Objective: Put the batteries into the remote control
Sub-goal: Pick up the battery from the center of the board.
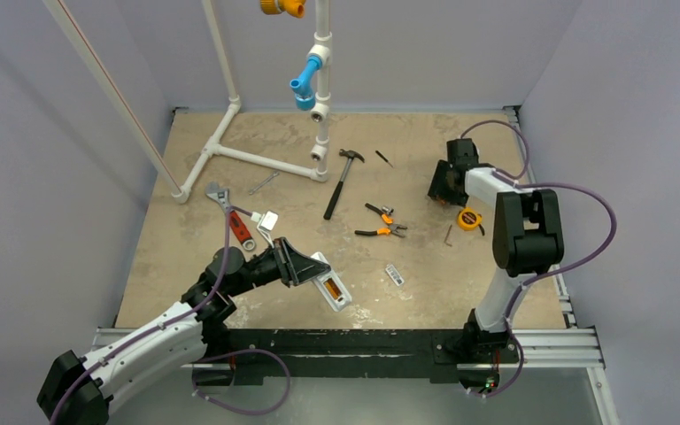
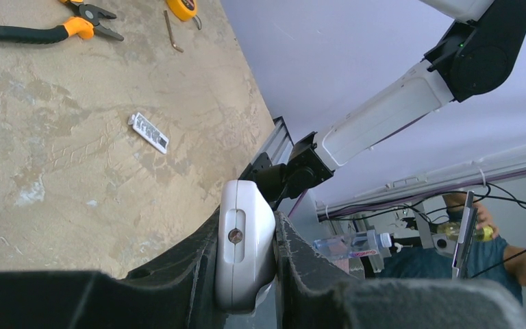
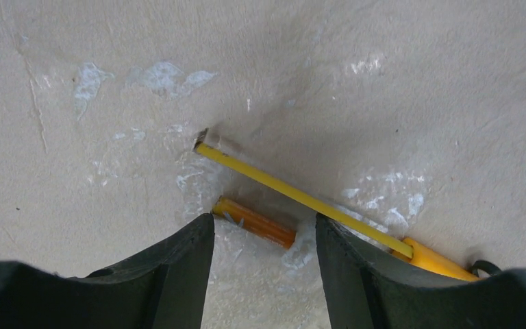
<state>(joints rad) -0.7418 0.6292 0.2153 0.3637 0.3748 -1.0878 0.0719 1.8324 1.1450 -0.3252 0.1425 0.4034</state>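
You are at the pick-up of a loose battery, as I judge it. Your right pincer hangs low over the table, toward its right edge and in the far half. Its jaws are spread and hold nothing. One orange battery lies flat on the table between the two fingers, touching neither. The yellow blade of the tape measure runs just beside it, on the far side in the right wrist view, and the two look apart.

Your left pincer is pressed together on one end of the remote control. It holds the remote above the table, close to the near edge and about the middle, with the open back turned up.

About what is inside: the recess of the remote shows an orange filling from above, so at least one battery seems already seated. If it is one or two, I cannot tell from here. A small white piece lies on the table between the two arms. It may be the cover, but this is only a guess.

For the next move, you need to lower the right pincer a little and close on the battery alone. Keep the fingers free of the yellow blade, which could be caught together with it. Then the battery must be carried across to the recess.
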